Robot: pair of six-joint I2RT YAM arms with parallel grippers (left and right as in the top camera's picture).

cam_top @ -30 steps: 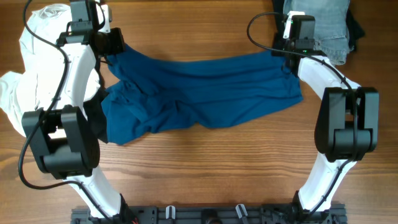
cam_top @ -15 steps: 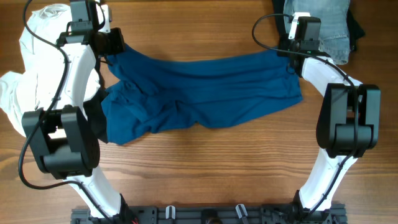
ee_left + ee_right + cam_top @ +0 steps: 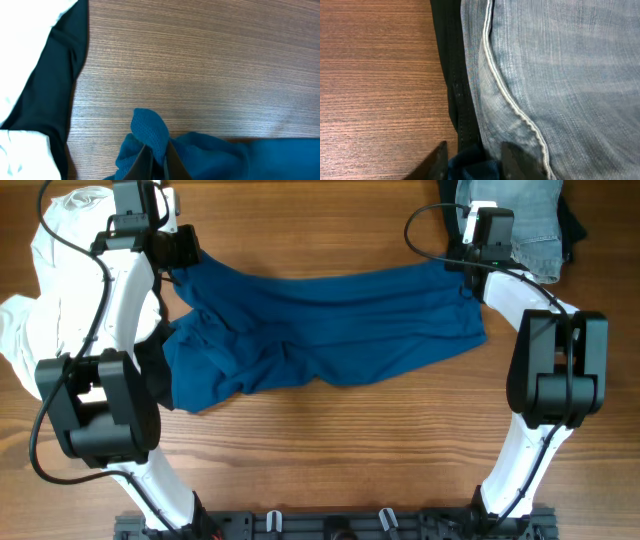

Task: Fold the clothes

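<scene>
Left wrist view: at the bottom edge the left claw (image 3: 156, 152) is pressed together, pinching a raised fold of the dark-blue shirt (image 3: 149, 129). The cloth pokes up just past the fingertips and spreads off to the right along the bottom of the picture. Beyond it is the bare wooden table (image 3: 210, 65). To the left, apart from the blue fold, a black garment (image 3: 62, 85) runs in a strip, with a white garment (image 3: 30, 25) on its outer side.

Right wrist view: the right claw (image 3: 472, 162) has its two fingers partly spread at the bottom edge, and bunched blue cloth fills the gap. Whether they press on it I cannot tell. Just past the fingertips lie light-blue jeans (image 3: 560, 75), with a black cloth strip (image 3: 452, 75) along their left edge and wood farther left.

Overhead view: only here does the whole shirt show. It lies rumpled across the middle of the table, drawn out between the two claws, one at each of its far corners. The white heap sits under the left arm and the jeans at the far right edge. Both sets of fingertips are hidden beneath the wrists here.
</scene>
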